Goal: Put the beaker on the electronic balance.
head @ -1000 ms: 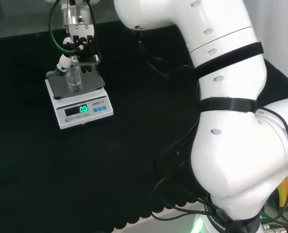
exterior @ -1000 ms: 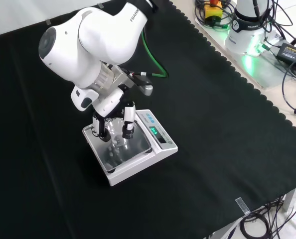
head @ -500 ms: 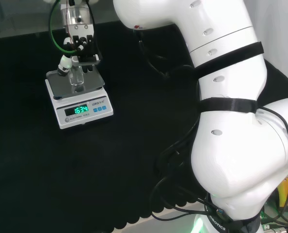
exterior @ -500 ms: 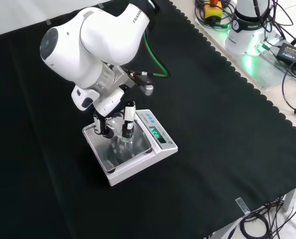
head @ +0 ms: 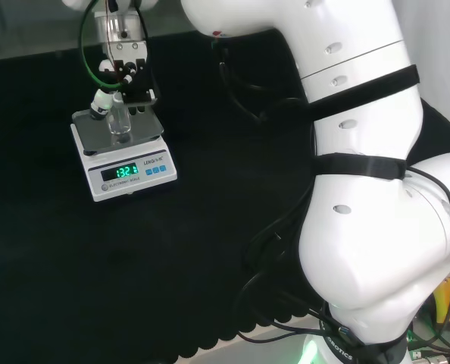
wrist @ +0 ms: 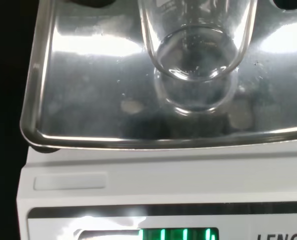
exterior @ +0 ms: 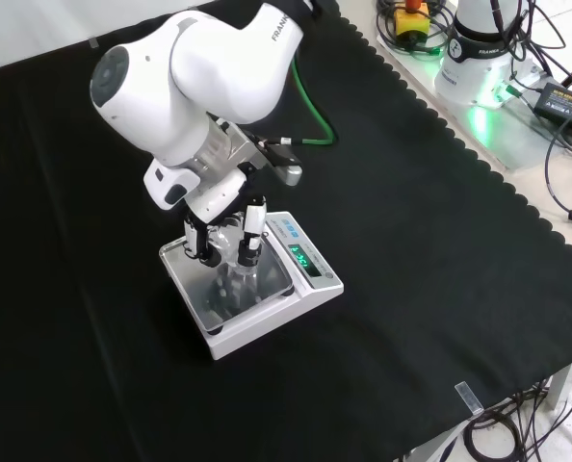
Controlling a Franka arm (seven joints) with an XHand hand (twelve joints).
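Note:
A small clear glass beaker [head: 119, 121] stands upright on the steel pan of the white electronic balance [head: 134, 178], whose green display is lit. The hand [head: 123, 70] hangs just above the beaker, with a finger and the thumb reaching down on either side of its rim and spread apart. In the front view the beaker [exterior: 235, 279] rests mid-pan on the balance [exterior: 317, 284], and the hand's fingers [exterior: 253, 241] flank its top. The wrist view looks down on the beaker [wrist: 196, 65] and the balance's pan [wrist: 88, 100].
Black cloth [head: 210, 250] covers the bench around the balance. The arm's white links [head: 361, 189] fill the head view's right. Cables and a power box [exterior: 556, 96] lie off the cloth at the front view's upper right.
The hand has shifted slightly sideways while the beaker stays on the pan. The balance's display changed from a zero reading to other lit digits.

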